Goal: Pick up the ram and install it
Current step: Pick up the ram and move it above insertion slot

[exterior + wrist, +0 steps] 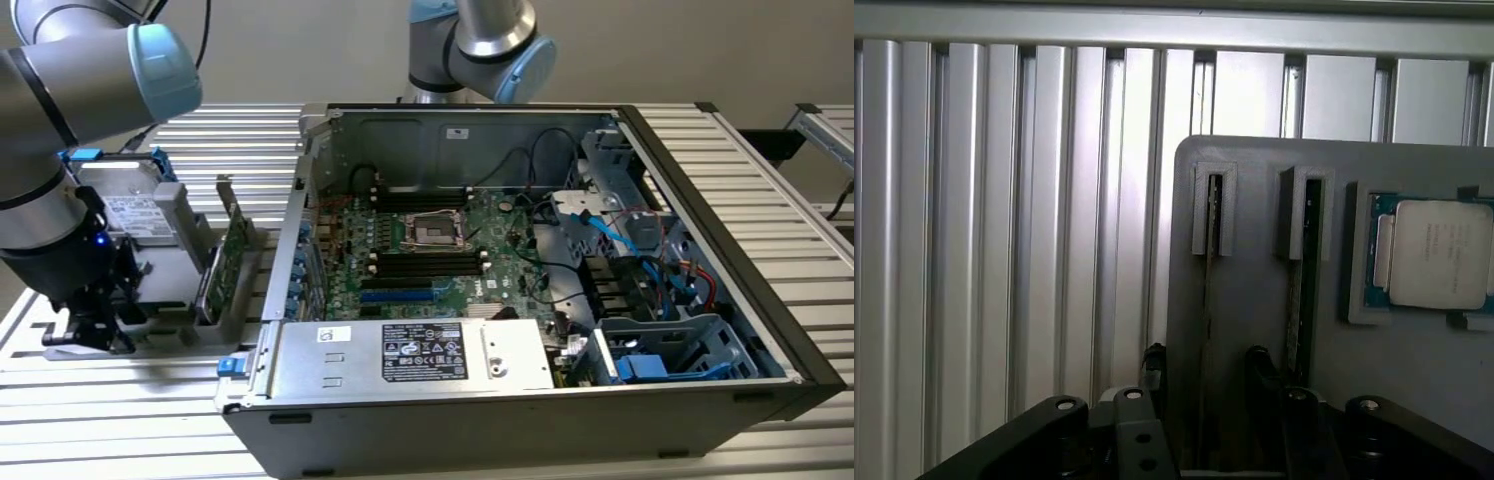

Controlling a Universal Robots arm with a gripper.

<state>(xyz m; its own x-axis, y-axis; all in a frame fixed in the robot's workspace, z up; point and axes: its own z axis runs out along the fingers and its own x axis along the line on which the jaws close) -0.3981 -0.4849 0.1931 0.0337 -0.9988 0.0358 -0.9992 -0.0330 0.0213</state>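
Two ram sticks stand on edge in the slots of a grey holder (1254,170). One ram stick (1208,290) runs straight between my fingertips, and the other (1297,300) stands just beside it. My gripper (1206,362) is open, with a dark finger (1153,362) on each side of the first stick and a gap to it on both sides. In the exterior view my gripper (83,322) hangs low over the holder (160,300) at that view's left, beside the open computer case (534,300). The motherboard (441,250) with its black memory slots (424,266) lies inside the case.
A processor chip (1439,255) lies in a recess of the holder next to the sticks. A green expansion card (235,255) and a silver hard drive with blue clips (134,212) stand on the holder. A second arm (467,45) rises behind the case. The table is ribbed aluminium (1004,250).
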